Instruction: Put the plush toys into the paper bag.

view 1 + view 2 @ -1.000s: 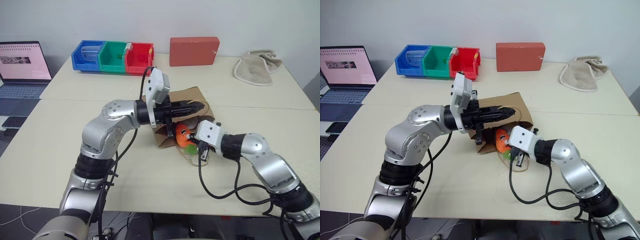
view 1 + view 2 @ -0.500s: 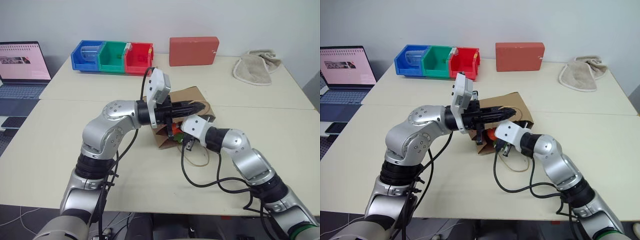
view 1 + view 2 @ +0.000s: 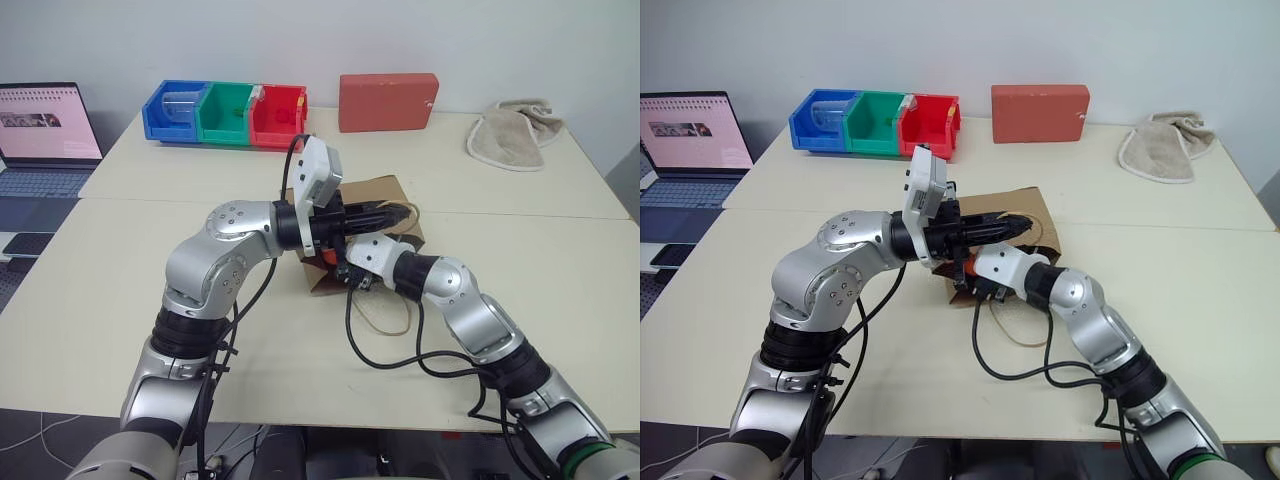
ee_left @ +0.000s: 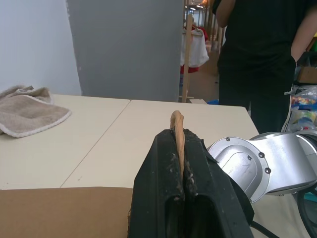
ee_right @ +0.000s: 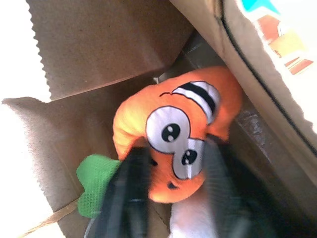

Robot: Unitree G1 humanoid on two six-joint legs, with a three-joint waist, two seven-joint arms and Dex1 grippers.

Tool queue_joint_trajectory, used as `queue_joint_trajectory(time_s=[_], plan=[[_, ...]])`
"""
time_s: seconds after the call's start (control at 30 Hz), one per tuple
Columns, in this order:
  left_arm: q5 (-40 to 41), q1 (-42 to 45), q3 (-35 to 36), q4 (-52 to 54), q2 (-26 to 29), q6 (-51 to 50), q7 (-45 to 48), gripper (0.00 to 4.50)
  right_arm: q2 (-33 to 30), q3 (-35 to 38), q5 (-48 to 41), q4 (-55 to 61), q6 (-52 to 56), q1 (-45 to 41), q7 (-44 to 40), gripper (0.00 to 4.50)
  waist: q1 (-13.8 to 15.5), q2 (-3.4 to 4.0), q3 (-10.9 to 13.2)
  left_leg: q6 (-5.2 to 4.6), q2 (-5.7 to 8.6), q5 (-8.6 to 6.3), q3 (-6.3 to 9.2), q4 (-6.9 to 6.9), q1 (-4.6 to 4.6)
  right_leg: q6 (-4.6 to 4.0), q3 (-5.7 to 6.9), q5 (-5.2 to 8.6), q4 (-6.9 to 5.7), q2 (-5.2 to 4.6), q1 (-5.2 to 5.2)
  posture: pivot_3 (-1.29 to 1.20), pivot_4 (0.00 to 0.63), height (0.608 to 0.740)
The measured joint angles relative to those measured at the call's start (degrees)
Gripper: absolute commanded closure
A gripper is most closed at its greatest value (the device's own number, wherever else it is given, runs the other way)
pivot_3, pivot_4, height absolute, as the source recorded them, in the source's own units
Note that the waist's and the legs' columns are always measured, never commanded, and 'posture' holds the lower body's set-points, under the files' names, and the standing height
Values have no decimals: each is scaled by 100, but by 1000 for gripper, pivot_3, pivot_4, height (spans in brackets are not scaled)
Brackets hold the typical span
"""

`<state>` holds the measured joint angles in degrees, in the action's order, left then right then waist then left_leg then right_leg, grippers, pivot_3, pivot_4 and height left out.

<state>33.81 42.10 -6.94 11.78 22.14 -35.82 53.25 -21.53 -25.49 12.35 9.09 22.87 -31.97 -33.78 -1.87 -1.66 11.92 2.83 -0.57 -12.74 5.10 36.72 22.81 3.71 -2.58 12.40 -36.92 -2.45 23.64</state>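
The brown paper bag [image 3: 385,195] lies on its side on the table with its mouth toward me. My left gripper [image 4: 178,136] is shut on the bag's tan cord handle [image 4: 177,121] and holds the top edge up. At the bag's mouth is my right gripper [image 5: 174,148], its fingers [image 5: 133,168] spread on either side of the orange carrot plush toy [image 5: 173,119]. The carrot lies inside the bag on the brown paper, its green leaf [image 5: 96,183] beside it. Something white and soft [image 5: 190,218] shows just under the carrot.
The bag's other cord handle [image 3: 385,318] lies looped on the table. At the far edge stand a red box [image 3: 388,102] and blue, green and red bins [image 3: 226,113], with a beige towel [image 3: 510,135] at the far right. A laptop [image 3: 45,135] sits left. A person [image 4: 257,49] stands beyond the table.
My right gripper has carried the carrot to the left and forward into the bag's mouth, and its fingers have spread apart. The left gripper has not moved.
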Motion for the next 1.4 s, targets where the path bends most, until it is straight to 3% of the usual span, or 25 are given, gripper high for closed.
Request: queue_joint_trajectory(time_s=[0.17,0.47,0.67,0.9,1.27,1.4], plan=[[-4,0,-2,-1,2,9,5,4500,-105,6,1,252,7,78,-50,28,2,0,0,0,0,0,1,0,1,0,0,0,1,0,0,0,150,740],[-88,1,-42,-15,3,93,10,4500,-629,280,-346,1161,635,256,-786,28,3,0,0,0,0,0,3,0,2,0,2,0,2,0,0,0,150,740],[-132,-11,-60,-72,11,127,12,4500,-1423,1130,-1906,2510,1806,769,-1960,28,18,0,0,-1,0,-1,6,0,4,-1,5,1,5,0,-2,0,150,740],[-161,-15,-89,-85,20,148,5,4500,-2240,1729,-2311,2818,2270,1797,-1973,28,18,-1,0,-1,0,-1,3,4,4,-25,3,15,6,-1,-4,0,150,740],[-227,-28,-86,-71,45,154,-14,4500,-935,1903,-2347,1619,2450,2230,-569,28,3,0,0,0,-4,-1,-1,4,4,-20,-2,13,3,6,-2,0,150,740],[-230,-71,-78,-27,62,154,-26,4500,-865,1803,-2169,1330,2185,2168,-264,997,4,0,0,0,-3,-1,0,4,1,-20,-3,13,3,6,-2,0,150,740]])
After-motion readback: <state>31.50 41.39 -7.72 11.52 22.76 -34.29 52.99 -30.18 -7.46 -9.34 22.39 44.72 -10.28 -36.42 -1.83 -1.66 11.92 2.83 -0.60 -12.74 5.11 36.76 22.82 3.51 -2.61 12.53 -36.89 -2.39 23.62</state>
